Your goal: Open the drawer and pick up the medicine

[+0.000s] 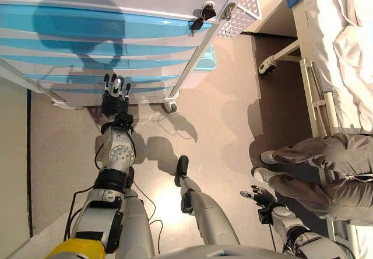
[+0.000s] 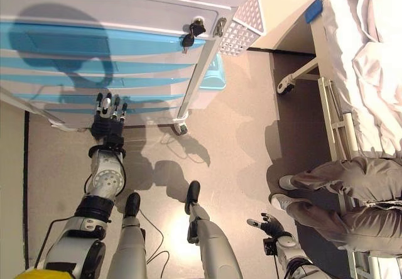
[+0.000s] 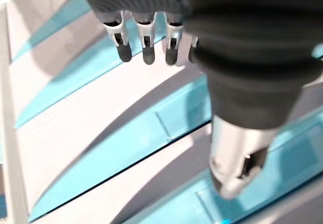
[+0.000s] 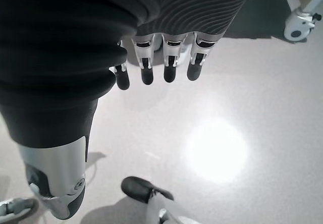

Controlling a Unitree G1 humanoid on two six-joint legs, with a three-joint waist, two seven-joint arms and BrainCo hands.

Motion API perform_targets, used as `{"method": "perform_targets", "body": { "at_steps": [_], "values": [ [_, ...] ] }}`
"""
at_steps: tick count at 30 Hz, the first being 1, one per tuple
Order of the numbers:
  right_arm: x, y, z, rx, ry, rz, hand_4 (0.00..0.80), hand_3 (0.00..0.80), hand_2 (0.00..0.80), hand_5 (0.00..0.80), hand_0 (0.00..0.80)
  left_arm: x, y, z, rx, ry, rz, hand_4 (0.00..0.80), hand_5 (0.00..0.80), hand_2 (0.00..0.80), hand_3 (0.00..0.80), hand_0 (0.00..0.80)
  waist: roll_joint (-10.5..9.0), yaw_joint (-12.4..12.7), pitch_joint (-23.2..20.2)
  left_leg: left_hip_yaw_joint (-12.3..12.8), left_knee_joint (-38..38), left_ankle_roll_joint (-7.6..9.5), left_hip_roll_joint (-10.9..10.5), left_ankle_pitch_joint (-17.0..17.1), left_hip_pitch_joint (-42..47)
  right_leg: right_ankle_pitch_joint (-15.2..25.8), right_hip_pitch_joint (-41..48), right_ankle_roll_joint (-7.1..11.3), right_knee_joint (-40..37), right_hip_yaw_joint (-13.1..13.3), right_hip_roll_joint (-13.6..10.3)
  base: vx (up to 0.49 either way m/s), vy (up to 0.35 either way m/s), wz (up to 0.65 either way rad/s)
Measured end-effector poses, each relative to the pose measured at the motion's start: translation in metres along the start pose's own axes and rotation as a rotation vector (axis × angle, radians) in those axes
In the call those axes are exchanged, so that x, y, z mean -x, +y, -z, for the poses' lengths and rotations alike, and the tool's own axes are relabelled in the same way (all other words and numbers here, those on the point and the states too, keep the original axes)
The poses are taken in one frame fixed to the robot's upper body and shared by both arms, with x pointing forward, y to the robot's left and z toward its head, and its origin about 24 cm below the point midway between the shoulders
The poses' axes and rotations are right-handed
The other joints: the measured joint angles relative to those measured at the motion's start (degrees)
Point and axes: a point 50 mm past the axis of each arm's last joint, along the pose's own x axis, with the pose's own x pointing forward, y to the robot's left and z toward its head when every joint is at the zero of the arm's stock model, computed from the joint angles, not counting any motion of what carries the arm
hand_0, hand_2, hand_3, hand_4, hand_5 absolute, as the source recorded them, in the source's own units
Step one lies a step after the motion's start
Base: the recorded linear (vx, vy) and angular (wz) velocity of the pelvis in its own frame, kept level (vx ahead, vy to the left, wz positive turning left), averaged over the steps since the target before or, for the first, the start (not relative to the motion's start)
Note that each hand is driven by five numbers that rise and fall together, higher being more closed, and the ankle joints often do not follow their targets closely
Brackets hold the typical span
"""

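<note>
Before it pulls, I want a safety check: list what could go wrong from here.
1. The left hand is open at the lower blue drawers, gripping nothing; a pull might slip.
2. The cart stands on casters, so it may roll rather than open.
3. A person stands close beside the right hand.

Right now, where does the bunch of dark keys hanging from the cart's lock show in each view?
Left eye view: dark keys at upper centre-right, on the white cart's corner.
Right eye view: upper centre.
Left wrist view: not in it.
Right wrist view: not in it.
Shared landmark: white perforated basket beside the keys.
</note>
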Motion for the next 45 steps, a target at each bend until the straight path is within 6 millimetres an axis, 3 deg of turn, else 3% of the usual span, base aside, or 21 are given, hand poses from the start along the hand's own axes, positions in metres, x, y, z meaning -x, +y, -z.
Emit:
{"method": "perform_targets", "body": {
  "at_steps": [6, 17, 27, 45],
  "values": [
    [0.0, 0.001, 0.0, -0.001, 0.0, -0.001, 0.0, 0.0, 0.0, 0.0, 0.0, 0.009, 0.01, 0.008, -0.001, 0.031, -0.027, 0.0, 0.0, 0.0, 0.0, 0.0, 0.05, 0.1, 0.0, -0.1, 0.0, 0.0, 0.0, 0.0, -0.2, 0.0, -0.1, 0.0, 0.0, -0.1, 0.0, 0.0, 0.0, 0.0],
    [0.0, 0.001, 0.0, -0.001, 0.001, -0.001, 0.0, 0.0, 0.0, 0.0, 0.0, 0.005, 0.008, 0.003, -0.008, 0.015, -0.023, 0.0, 0.0, 0.0, 0.0, 0.0, 0.17, -0.2, 0.1, -0.1, 0.0, 0.06, 0.0, 0.0, -0.2, 0.0, -0.1, 0.0, 0.0, -0.1, 0.0, 0.0, 0.0, 0.0],
    [0.0, 0.0, 0.0, -0.001, 0.0, 0.0, 0.0, 0.0, 0.0, 0.0, 0.0, -0.012, -0.002, -0.029, -0.036, -0.083, -0.006, 0.0, 0.0, 0.0, 0.0, 0.0, 0.15, -0.9, 0.1, -0.1, 0.0, 0.29, 0.1, -0.2, -0.3, 0.0, -0.3, 0.01, 0.0, -0.1, 0.0, 0.0, 0.0, 0.0],
    [0.0, -0.003, -0.002, 0.004, -0.005, 0.006, 0.0, 0.0, 0.0, 0.0, 0.0, -0.017, 0.006, -0.051, -0.101, -0.118, -0.029, 0.0, 0.0, 0.0, 0.0, 0.0, 0.09, -1.6, 0.1, -0.1, -0.1, -0.06, 0.3, 0.0, -1.4, -0.1, -1.4, -0.02, 0.0, -0.1, 0.3, 0.0, 0.0, 0.0]
  ]
}}
